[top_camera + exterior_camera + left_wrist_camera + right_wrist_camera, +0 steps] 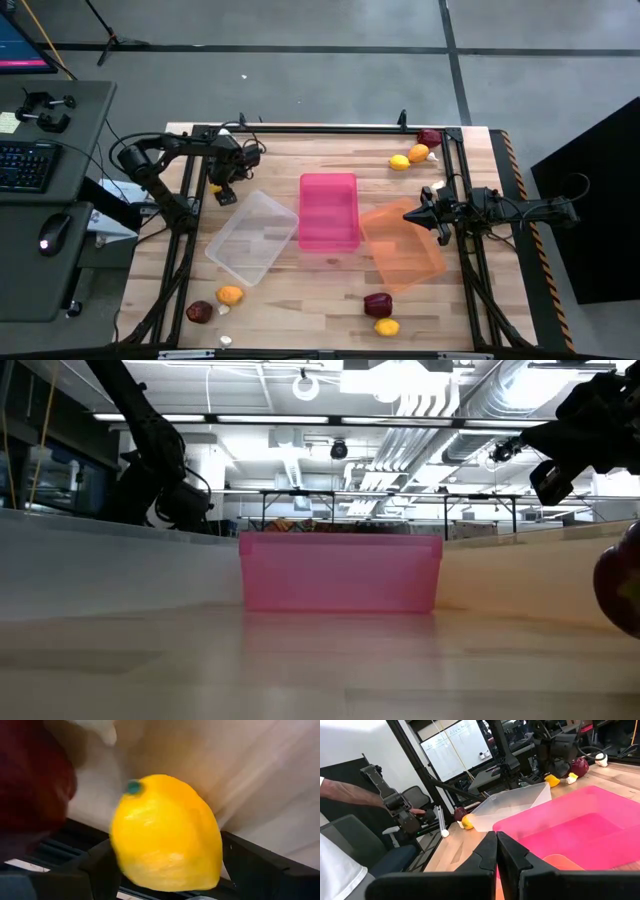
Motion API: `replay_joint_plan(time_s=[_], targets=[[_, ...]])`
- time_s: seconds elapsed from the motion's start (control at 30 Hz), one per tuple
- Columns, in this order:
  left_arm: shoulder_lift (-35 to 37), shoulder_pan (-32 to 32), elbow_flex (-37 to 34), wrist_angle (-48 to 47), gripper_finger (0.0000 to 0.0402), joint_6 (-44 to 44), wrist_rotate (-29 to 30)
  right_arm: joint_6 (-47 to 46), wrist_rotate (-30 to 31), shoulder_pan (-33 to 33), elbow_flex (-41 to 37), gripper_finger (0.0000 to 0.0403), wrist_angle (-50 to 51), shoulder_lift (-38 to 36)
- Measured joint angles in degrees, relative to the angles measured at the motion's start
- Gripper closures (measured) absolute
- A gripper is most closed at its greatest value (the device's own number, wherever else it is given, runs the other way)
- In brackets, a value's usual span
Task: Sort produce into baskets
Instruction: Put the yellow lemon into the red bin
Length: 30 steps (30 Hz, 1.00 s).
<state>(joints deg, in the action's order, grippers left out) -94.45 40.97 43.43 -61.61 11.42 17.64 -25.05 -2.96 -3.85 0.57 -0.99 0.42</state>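
Observation:
My left gripper is at the far left of the table, beside the clear bin's far corner, part open around a yellow lemon-like fruit. A dark red fruit and a whitish bulb lie just beyond it. The pink bin stands in the middle and the orange bin to its right. My right gripper is shut and empty above the orange bin's far right corner. My left gripper has the yellow fruit between its two fingers, one finger on each side of the fruit's body. The fruit's green stem end points away from the wrist. Whether the fruit is clear of the table, I cannot tell.
More produce lies at the far right, at the near left and near the front edge. A black frame rail runs along the far edge. A person's arm shows beyond the table's front edge.

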Motion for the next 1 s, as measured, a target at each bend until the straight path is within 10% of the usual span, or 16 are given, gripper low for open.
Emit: replay_joint_plan(time_s=[0.37, 0.67, 1.0], targets=[[0.1, 0.0, 1.5, -0.1, 0.0255, -3.4, 1.4, 0.0, 0.0, 0.0, 0.0, 0.0402, 0.0, 0.0], [8.4, -0.9, 19.3, -16.9, 0.0256, -7.5, -0.6, 0.0, 0.0, 0.0, 0.0, 0.0402, 0.0, 0.0], [15.4, -17.0, 22.7, 13.8, 0.0228, -21.0, -20.1, 0.0, 0.0, 0.0, 0.0, 0.0402, 0.0, 0.0]])
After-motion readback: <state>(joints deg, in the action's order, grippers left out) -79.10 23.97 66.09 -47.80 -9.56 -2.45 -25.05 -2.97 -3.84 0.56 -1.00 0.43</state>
